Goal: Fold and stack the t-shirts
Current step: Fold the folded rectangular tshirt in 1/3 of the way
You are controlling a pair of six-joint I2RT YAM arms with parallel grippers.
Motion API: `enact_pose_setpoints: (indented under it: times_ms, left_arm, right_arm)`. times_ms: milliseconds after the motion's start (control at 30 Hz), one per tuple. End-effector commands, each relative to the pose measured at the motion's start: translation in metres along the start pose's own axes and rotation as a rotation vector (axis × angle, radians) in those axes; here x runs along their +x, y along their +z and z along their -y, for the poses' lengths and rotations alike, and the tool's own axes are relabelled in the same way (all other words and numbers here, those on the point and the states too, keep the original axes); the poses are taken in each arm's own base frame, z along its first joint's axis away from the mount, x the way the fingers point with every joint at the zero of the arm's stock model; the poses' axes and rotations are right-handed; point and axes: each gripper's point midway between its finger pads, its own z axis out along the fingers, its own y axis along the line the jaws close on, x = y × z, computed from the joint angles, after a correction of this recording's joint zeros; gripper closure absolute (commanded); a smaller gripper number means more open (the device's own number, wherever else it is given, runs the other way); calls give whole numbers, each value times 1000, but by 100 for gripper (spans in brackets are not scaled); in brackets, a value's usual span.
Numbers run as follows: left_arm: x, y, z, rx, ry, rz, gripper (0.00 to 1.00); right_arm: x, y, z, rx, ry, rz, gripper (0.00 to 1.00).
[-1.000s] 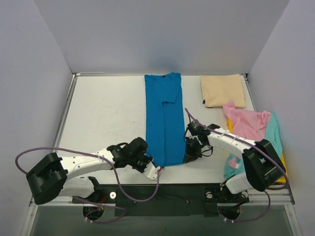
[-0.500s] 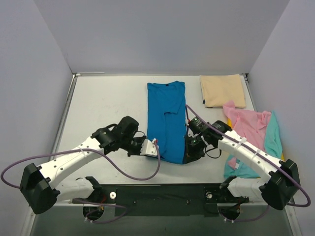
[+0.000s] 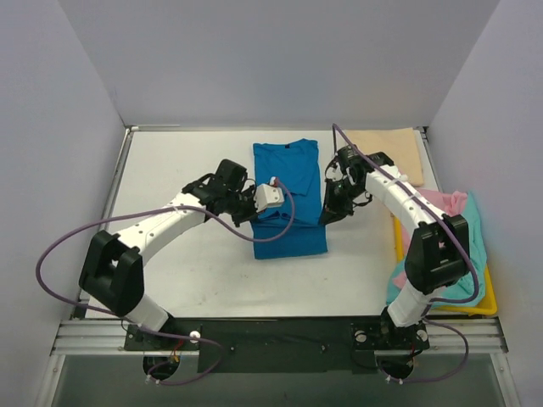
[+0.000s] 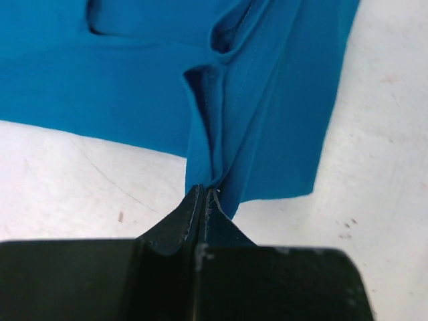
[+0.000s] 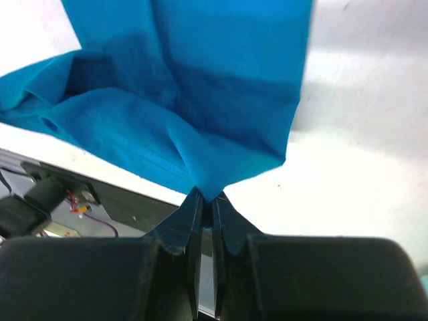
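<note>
Illumination: bright, diffuse, from overhead. Shadows on the counter (image 3: 212, 271) are faint and soft-edged. The blue t-shirt (image 4: 267, 100) renders sharp. In the right wrist view the counter is washed out.

No writing, label, brand, number or sign can be read in any of the three views.
</note>
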Motion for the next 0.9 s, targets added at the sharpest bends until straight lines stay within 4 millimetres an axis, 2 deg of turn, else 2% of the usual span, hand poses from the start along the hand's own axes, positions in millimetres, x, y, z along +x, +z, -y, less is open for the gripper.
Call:
enact_pose_setpoints:
  times_ms: [0, 100, 200, 367, 600, 867]
  left_arm:
    - [-39, 11, -48, -98, 56, 80, 100]
    - [-40, 32, -71, -104, 35, 59, 100]
    - [-38, 41, -91, -111, 2, 57, 100]
    - [-34, 55, -118, -147, -6, 58, 100]
    - [-26, 69, -135, -178, -10, 58, 100]
    - [-18, 82, -135, -165, 15, 84, 100]
  right_arm:
    - [-34, -1, 5, -29, -4, 6, 100]
    - [-57, 5, -1, -78, 3, 3, 100]
    - [-78, 20, 2, -101, 35, -23, 100]
    - [-101, 35, 6, -124, 61, -38, 100]
    - [-118, 51, 12, -141, 83, -60, 100]
    - [-120, 65, 31, -89, 124, -80, 100]
